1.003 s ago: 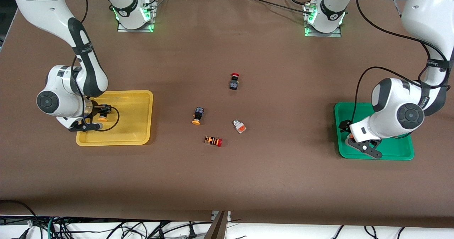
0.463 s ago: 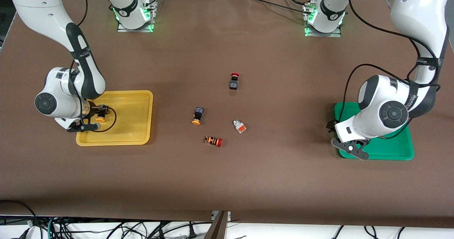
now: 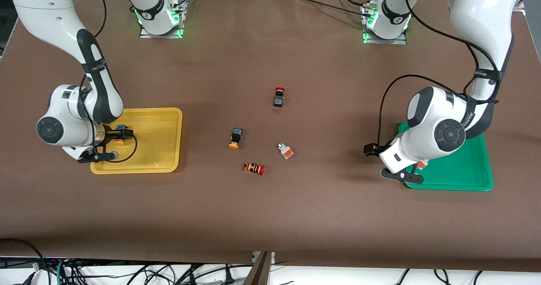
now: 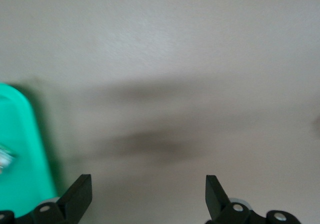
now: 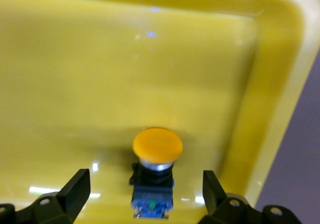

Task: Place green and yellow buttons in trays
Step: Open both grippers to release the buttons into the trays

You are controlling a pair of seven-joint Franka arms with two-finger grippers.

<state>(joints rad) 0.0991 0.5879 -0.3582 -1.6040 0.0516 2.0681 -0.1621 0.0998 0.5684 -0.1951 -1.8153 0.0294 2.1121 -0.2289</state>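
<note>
The right gripper (image 5: 145, 196) hangs over the yellow tray (image 3: 169, 120), fingers spread, with a yellow-capped button (image 5: 156, 171) lying free between them. The left gripper (image 4: 148, 196) hangs over the green tray's (image 3: 460, 179) edge, fingers spread and empty; a silver button (image 3: 422, 164) lies inside. Mid-surface (image 3: 270, 217) lie another yellow-capped button (image 3: 235, 138) and another silver button (image 3: 285, 150).

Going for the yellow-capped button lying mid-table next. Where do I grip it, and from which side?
Come straight down on the yellow-capped button and close across its black body, not the cap. It lies on its side, cap pointing toward the front camera; the domed cap would probably slip, while the boxy body looks easier to pinch.
</note>
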